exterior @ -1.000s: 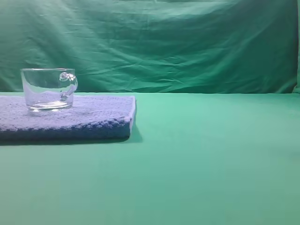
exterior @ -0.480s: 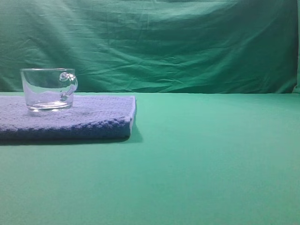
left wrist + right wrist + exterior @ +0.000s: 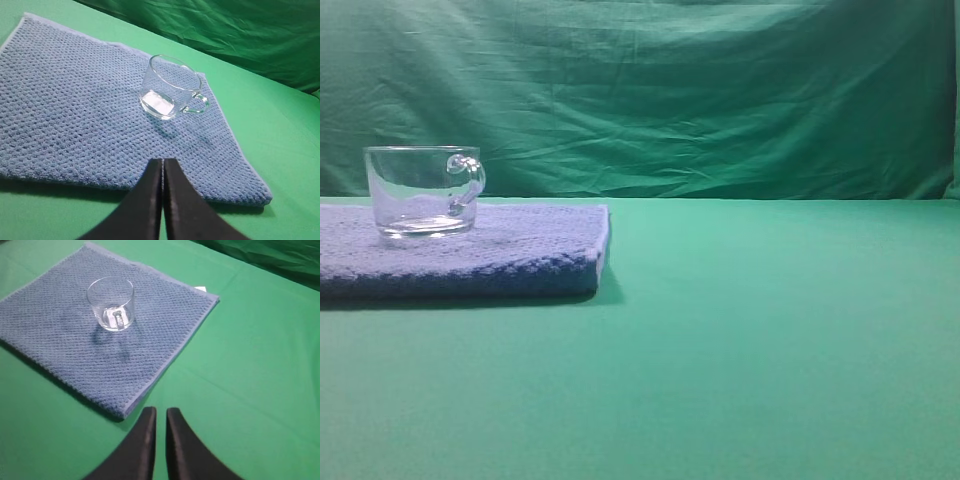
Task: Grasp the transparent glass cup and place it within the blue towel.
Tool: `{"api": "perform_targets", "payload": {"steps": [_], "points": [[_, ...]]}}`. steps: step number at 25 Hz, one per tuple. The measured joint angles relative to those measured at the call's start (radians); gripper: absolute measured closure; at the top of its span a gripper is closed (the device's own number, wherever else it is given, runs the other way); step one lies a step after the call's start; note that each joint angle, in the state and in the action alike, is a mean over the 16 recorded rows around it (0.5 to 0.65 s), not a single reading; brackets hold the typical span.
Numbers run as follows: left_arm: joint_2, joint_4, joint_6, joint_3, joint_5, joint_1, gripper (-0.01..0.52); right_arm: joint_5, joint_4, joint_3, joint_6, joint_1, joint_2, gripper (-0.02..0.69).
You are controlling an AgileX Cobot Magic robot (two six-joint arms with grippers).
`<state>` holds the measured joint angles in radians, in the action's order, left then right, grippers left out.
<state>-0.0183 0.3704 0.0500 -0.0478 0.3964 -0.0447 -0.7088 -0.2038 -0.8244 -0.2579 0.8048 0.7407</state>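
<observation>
Both grippers, left and right, sit closed and empty. We judge the transparent glass cup rigid, slick, breakable; grip its wall opposite the three-o'clock handle. It stands on the blue towel.

A smooth green cloth covers the table, with a wrinkled green backdrop hanging behind

Clear colourless glass cup, waffle-textured pale blue towel, green cloth, black fingers.
</observation>
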Motion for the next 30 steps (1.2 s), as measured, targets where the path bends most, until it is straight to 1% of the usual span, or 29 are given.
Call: {"api": "perform_targets", "payload": {"steps": [9, 15, 22, 30], "points": [[0.0, 0.0, 0.0, 0.0, 0.0, 0.0, 0.514, -0.042, -0.022, 0.012, -0.004, -0.006, -0.046, 0.615], [0.0, 0.0, 0.0, 0.0, 0.0, 0.0, 0.514, -0.049, -0.038, 0.032, -0.005, -0.067, -0.083, 0.615], [0.0, 0.0, 0.0, 0.0, 0.0, 0.0, 0.514, 0.012, -0.042, 0.135, -0.006, -0.233, -0.224, 0.615], [0.0, 0.0, 0.0, 0.0, -0.001, 0.0, 0.514, 0.186, -0.034, 0.388, -0.008, -0.487, -0.501, 0.615]]}}
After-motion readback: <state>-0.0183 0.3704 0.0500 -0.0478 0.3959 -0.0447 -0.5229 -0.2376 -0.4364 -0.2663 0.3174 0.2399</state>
